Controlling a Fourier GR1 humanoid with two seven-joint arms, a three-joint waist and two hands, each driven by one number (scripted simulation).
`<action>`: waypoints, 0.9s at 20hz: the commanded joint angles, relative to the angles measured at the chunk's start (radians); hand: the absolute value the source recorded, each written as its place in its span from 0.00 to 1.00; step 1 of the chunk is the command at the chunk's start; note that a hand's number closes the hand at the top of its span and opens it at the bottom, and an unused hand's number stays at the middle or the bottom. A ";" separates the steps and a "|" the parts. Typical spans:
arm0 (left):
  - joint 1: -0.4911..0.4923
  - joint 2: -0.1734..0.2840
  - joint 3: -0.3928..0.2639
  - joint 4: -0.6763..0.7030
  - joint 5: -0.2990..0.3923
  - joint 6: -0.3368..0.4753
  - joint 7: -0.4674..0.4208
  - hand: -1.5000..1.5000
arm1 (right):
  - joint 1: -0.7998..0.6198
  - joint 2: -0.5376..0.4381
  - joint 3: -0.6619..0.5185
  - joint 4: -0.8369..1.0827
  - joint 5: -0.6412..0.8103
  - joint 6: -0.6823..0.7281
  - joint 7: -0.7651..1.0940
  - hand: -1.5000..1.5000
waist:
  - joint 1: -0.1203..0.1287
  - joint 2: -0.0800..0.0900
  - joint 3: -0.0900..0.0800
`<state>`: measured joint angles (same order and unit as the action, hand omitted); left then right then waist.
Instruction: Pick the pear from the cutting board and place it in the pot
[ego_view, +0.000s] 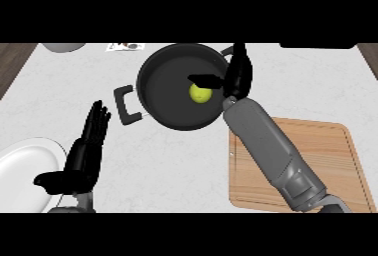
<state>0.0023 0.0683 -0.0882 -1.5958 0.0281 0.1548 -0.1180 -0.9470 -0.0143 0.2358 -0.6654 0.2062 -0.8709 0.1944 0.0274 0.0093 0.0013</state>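
- The small yellow-green pear (199, 93) shows inside the round black pot (164, 102), off the pale wooden cutting board (325, 160), so the carry looks done.
- The right hand (235, 75) is over the pot's right rim, thumb by the pear; whether it grips or has let go, I cannot tell.
- Left to do, I judge: confirm release, withdraw.
- The left hand (85, 150) rests open near the counter's left edge, beside a white plate (22, 170).
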 joint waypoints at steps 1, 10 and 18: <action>-0.072 -0.007 0.035 0.091 -0.006 0.013 -0.030 0.50 | 0.046 -0.026 -0.093 -0.033 -0.071 0.038 -0.175 0.00 | -0.017 -0.002 -0.001; 0.005 -0.039 -0.020 0.023 -0.054 0.036 -0.009 0.50 | 0.130 -0.118 -0.221 -0.061 -0.141 0.180 -0.352 0.00 | -0.021 -0.008 -0.001; 0.045 -0.027 -0.018 -0.068 -0.048 0.020 0.050 0.50 | 0.226 -0.138 -0.270 -0.149 -0.144 0.175 -0.387 0.00 | -0.024 -0.011 -0.001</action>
<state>0.0041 0.0469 -0.0839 -1.6092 -0.0026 0.1673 -0.0956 -0.7720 -0.1404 -0.0104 -0.7475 0.0708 -0.6882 -0.1842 0.0061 0.0008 0.0002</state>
